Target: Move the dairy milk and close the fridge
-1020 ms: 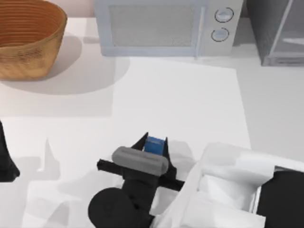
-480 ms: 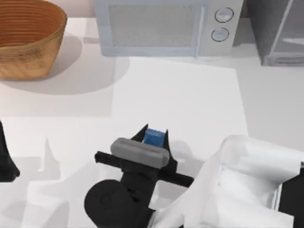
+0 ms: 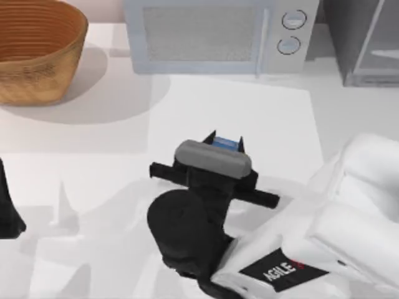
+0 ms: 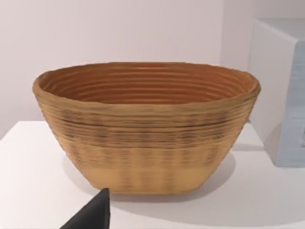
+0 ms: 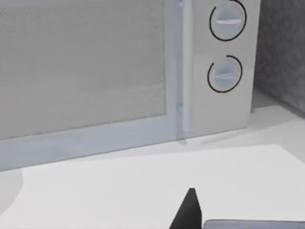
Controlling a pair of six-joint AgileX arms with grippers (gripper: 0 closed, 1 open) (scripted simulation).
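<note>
One step of two looks underway: the right gripper (image 3: pixel 225 141), near the middle of the top view, has its jaws clamped on the small blue-topped dairy milk carton (image 3: pixel 225 142), over the white desk (image 3: pixel 93 156). The dark grey speckled fridge (image 3: pixel 361 37), upper right, seems open, so closing remains. The left arm (image 3: pixel 7 205) sits parked at the left edge, its jaws' state untellable. The left wrist view shows the woven brown basket (image 4: pixel 147 124); the right wrist view faces the light grey two-knob microwave (image 5: pixel 119 71).

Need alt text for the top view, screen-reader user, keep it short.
The right gripper holds the dairy milk between its fingers over the middle of the white table. A woven basket sits at far left, a microwave at the back, the fridge at far right.
</note>
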